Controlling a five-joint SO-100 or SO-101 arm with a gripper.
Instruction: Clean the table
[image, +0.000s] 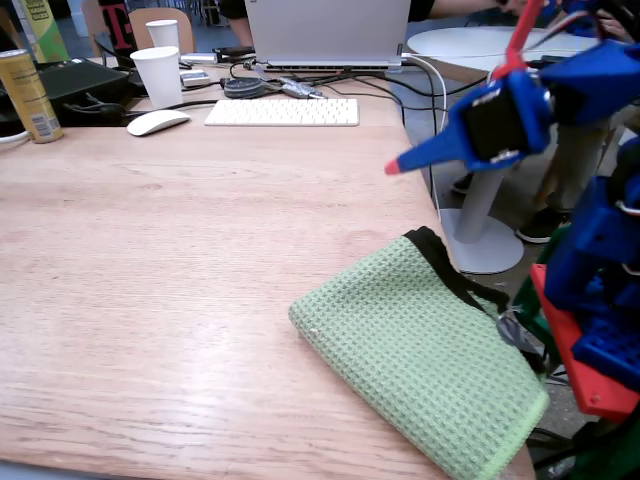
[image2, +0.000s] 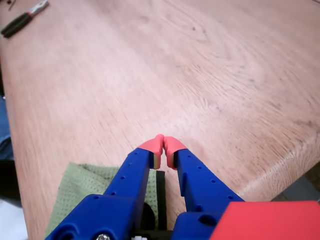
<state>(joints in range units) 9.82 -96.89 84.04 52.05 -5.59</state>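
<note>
The light oak table (image: 160, 260) fills most of the fixed view and also the wrist view (image2: 190, 70). A green waffle-weave cloth (image: 420, 360) with a black edge strip lies flat at the table's right front corner. It shows in the wrist view (image2: 82, 187) low at the left, under the gripper's body. My blue gripper (image: 392, 167) with red fingertips hangs in the air above and to the right of the cloth. In the wrist view the gripper (image2: 164, 145) is shut and empty, its red tips touching above bare wood.
At the table's far edge stand a white keyboard (image: 282, 111), a white mouse (image: 157, 122), a paper cup (image: 159, 76), a laptop (image: 325, 32), a yellow can (image: 28, 96) and cables. A white round pedestal table (image: 490, 45) stands beyond. Pliers (image2: 22, 19) lie at the wrist view's top left.
</note>
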